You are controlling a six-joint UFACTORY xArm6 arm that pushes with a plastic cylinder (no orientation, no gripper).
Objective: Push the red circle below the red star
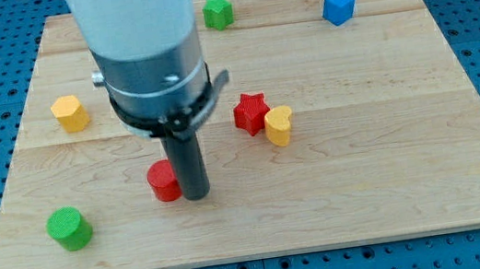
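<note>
The red circle (163, 182) lies on the wooden board left of centre, toward the view's bottom. The red star (251, 112) sits near the board's middle, up and to the right of the circle. My tip (196, 194) stands at the circle's right side, touching or nearly touching it, and the rod hides part of that edge. The star is about a hundred pixels to the right of my tip and higher in the view.
A yellow heart-like block (279, 126) touches the red star's lower right. A yellow hexagon (70, 112) is at the left, a green cylinder (69, 228) at the bottom left, a green block (217, 12) at the top middle, a blue cube (338, 6) at the top right.
</note>
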